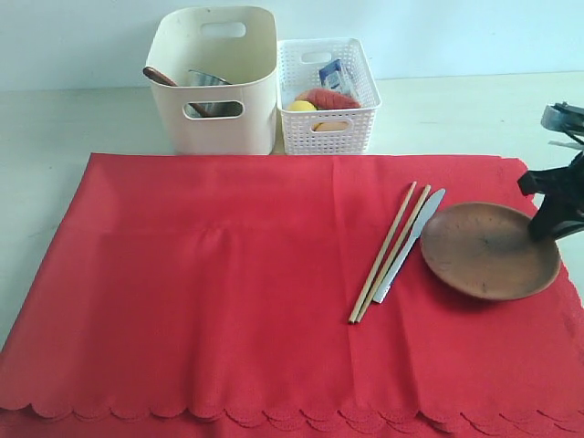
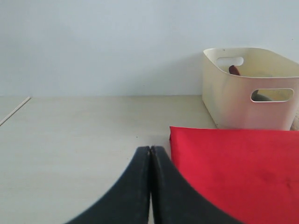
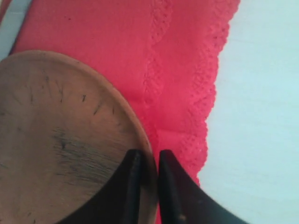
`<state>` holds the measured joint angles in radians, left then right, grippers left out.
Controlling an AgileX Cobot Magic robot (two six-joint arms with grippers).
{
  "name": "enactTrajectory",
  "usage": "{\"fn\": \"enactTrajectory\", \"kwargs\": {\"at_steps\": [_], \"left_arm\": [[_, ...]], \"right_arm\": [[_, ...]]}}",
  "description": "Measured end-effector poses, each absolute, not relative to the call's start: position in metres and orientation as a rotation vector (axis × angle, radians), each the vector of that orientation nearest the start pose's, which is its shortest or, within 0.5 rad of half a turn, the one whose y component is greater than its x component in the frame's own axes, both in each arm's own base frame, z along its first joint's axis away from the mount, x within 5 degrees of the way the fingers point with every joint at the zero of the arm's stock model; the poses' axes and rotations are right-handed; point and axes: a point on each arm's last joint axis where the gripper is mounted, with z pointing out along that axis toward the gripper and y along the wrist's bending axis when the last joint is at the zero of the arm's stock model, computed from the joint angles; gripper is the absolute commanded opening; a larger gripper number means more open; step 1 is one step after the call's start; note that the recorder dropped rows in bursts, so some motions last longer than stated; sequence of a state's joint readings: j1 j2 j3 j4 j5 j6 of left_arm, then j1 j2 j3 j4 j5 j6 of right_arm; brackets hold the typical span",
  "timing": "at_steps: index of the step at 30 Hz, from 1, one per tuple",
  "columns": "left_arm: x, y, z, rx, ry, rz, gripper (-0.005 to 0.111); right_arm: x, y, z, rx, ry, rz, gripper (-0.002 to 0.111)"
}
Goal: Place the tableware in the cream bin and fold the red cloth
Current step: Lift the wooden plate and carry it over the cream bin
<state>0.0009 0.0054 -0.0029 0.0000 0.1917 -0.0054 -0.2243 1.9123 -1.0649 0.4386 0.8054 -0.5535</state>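
The red cloth point(image 1: 228, 283) lies spread flat on the table. On its right part rest the wooden chopsticks point(image 1: 388, 251), the metal knife point(image 1: 408, 245) and the round wooden plate point(image 1: 488, 250). My right gripper point(image 3: 150, 155) is shut on the plate's point(image 3: 60, 135) rim at its right side, one finger inside the rim and one outside. The cream bin point(image 1: 213, 78) stands behind the cloth; the wooden spoon point(image 1: 160, 77) and the steel cup point(image 1: 210, 87) show inside it. My left gripper point(image 2: 150, 150) is shut and empty over bare table, beside the cloth's corner point(image 2: 233, 163). The green bowl is hidden.
A white perforated basket point(image 1: 327, 96) with a lemon, red food and a milk carton stands right of the cream bin. The cloth's scalloped edge point(image 3: 205, 93) runs close to the right gripper, with pale table beyond it.
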Motion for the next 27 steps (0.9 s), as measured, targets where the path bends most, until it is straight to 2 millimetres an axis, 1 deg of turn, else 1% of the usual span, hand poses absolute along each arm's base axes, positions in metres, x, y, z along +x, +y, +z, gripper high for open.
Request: {"fn": "enactTrajectory", "kwargs": {"at_steps": [14, 20, 22, 24, 25, 27], "left_arm": [[0.056, 0.0, 0.196, -0.005, 1.678, -0.003, 0.002], [0.056, 0.0, 0.196, -0.005, 1.678, -0.003, 0.002], [0.056, 0.0, 0.196, -0.005, 1.678, -0.003, 0.002], [0.056, 0.0, 0.196, -0.005, 1.678, -0.003, 0.002], [0.056, 0.0, 0.196, -0.005, 1.678, -0.003, 0.002], [0.056, 0.0, 0.196, -0.005, 1.678, -0.003, 0.002]], "right_arm": [[0.319, -0.043, 0.192, -0.084, 2.865, 0.394, 0.0], [0.314, -0.041, 0.21, -0.096, 2.811, 0.379, 0.0], [0.315, -0.038, 0.215, -0.105, 2.793, 0.424, 0.0], [0.32, -0.032, 0.225, -0.125, 2.733, 0.521, 0.0], [0.323, -0.027, 0.23, -0.124, 2.677, 0.599, 0.0], [0.326, -0.023, 0.234, -0.122, 2.611, 0.672, 0.0]]}}
